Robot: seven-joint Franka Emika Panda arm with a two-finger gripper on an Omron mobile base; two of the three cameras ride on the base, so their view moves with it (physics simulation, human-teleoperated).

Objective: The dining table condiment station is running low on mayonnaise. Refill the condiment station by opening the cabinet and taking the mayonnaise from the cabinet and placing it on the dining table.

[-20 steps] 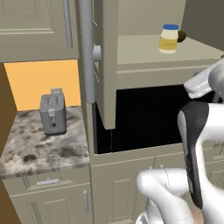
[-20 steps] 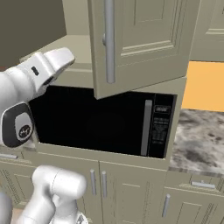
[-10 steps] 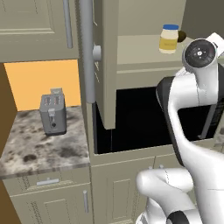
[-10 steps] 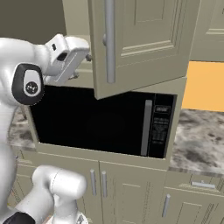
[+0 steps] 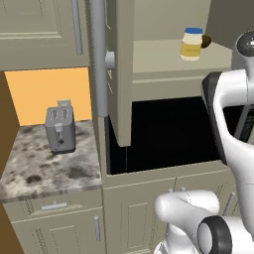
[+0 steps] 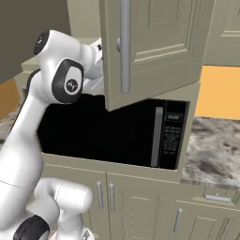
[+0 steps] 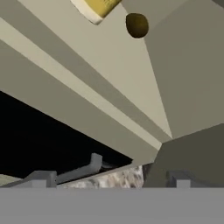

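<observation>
- The two-finger claw shows as two small grey finger tips at the bottom of the hand view, spread wide apart with nothing between them.
- Ahead of the claw in the hand view lies the beige shelf floor of the open cabinet, with the dark microwave cavity below its front edge.
- The small mayonnaise jar with blue lid, creamy-yellow body and yellow label stands upright on that cabinet shelf, well apart from the claw; in the hand view its pale base and yellow label sit at the top edge.
- A small round dark brown object lies on the shelf just beside the jar, on its right in both views.
- The beige-taupe wall cabinet stands open: its panelled door with a long vertical grey bar handle is swung outward.
- The black microwave with a dark control panel sits directly under the cabinet shelf.
- The white arm rises in front of the microwave, its upper joints level with the shelf.
- A grey metal toaster stands upright on the mottled grey-brown marble desk to the left, before an orange wall.
</observation>
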